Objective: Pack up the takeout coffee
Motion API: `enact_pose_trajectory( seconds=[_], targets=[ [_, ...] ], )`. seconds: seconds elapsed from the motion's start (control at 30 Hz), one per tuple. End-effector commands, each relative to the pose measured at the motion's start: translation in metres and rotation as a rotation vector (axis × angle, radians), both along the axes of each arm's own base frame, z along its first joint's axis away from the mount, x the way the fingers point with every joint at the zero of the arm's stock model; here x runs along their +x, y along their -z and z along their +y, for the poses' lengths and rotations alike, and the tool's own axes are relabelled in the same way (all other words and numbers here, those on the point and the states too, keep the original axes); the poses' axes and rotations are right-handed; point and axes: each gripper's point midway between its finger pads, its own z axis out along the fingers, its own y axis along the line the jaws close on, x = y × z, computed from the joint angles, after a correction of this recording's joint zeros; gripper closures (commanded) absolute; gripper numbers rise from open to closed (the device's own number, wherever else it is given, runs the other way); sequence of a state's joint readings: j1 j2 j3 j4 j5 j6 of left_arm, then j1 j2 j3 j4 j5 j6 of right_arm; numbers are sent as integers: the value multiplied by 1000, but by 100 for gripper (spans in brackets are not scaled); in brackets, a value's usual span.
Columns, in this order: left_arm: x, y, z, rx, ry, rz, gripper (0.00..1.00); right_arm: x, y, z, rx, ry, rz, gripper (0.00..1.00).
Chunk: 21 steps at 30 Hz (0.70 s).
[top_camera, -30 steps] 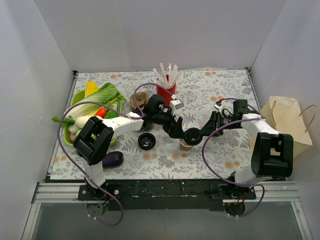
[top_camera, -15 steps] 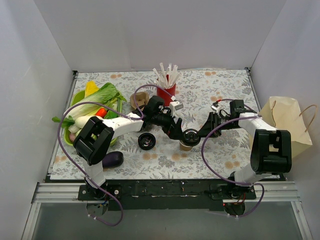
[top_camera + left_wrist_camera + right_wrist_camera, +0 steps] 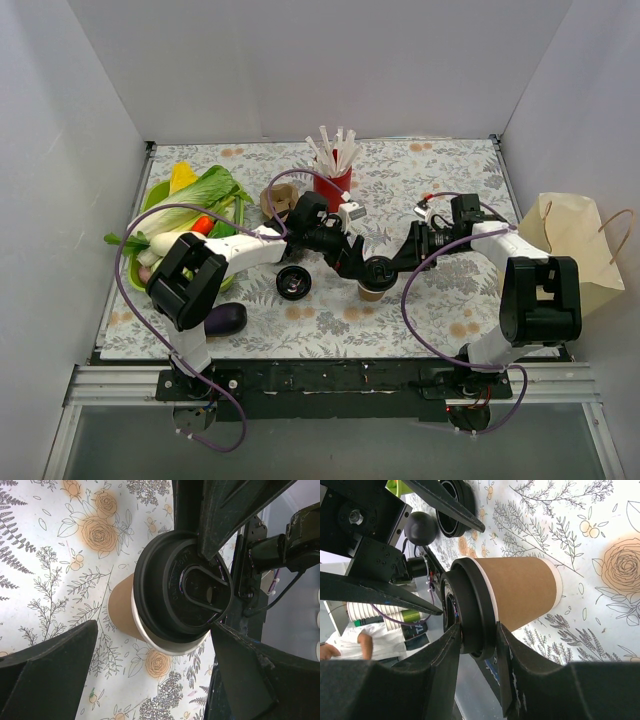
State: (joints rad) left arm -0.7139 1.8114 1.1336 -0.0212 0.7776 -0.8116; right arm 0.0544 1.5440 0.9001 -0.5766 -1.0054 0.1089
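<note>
The takeout coffee (image 3: 371, 291) is a tan kraft paper cup standing upright mid-table; it also shows in the left wrist view (image 3: 120, 605) and the right wrist view (image 3: 520, 590). A black lid (image 3: 379, 269) sits on its rim, seen from above in the left wrist view (image 3: 180, 595) and edge-on in the right wrist view (image 3: 475, 610). My right gripper (image 3: 392, 266) (image 3: 477, 630) is shut on the lid's edge from the right. My left gripper (image 3: 352, 262) (image 3: 155, 630) is open, its fingers wide apart on either side of the cup without touching it.
A second black lid (image 3: 293, 283) lies left of the cup. A red cup of white straws (image 3: 333, 182) and a beige pulp carrier (image 3: 275, 200) stand behind. A green tray of vegetables (image 3: 160, 200) and an aubergine (image 3: 225, 318) are at left. A paper bag (image 3: 570, 240) stands at right.
My right gripper has shifted the black lid slightly left, over the cup's rim. The left arm has barely moved.
</note>
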Motion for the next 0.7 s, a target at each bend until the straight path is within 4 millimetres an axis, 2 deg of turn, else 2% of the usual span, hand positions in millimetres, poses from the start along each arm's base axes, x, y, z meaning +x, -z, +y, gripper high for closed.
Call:
enact_pose_trajectory(
  seconds=[0.0, 0.67],
  targets=[
    [-2, -20, 1, -33, -6, -43, 2, 10, -8, 5, 2, -19, -47, 57],
    [8, -25, 6, -17, -59, -43, 2, 11, -1, 12, -25, -49, -42, 49]
  ],
)
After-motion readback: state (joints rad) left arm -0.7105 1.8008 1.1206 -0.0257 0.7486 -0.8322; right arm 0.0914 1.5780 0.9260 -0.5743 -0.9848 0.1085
